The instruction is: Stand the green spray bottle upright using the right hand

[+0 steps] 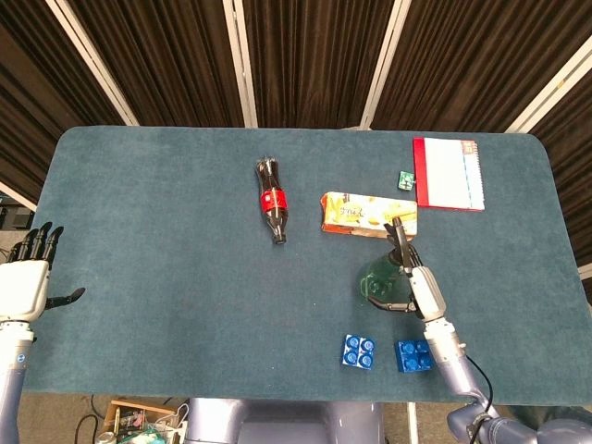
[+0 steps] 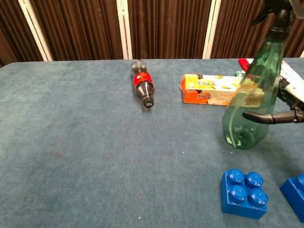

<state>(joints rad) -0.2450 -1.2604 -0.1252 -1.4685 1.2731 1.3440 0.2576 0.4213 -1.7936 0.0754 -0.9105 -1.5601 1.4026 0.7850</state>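
Observation:
The green spray bottle [image 2: 250, 97] stands nearly upright with its base on the table, its black trigger head up at the top right of the chest view. My right hand [image 2: 288, 105] holds it from the right, the thumb wrapped across the bottle's front. From the head view the bottle [image 1: 376, 277] appears just left of my right hand [image 1: 422, 289]. My left hand [image 1: 25, 277] hangs off the table's left edge, fingers spread, holding nothing.
A cola bottle [image 2: 144, 87] lies on its side mid-table. An orange snack box [image 2: 209, 89] sits just behind the spray bottle. Two blue bricks [image 1: 358, 351] [image 1: 413, 355] lie near the front edge. A red-and-white notebook [image 1: 449, 173] and a small green item [image 1: 406, 178] are at the back right.

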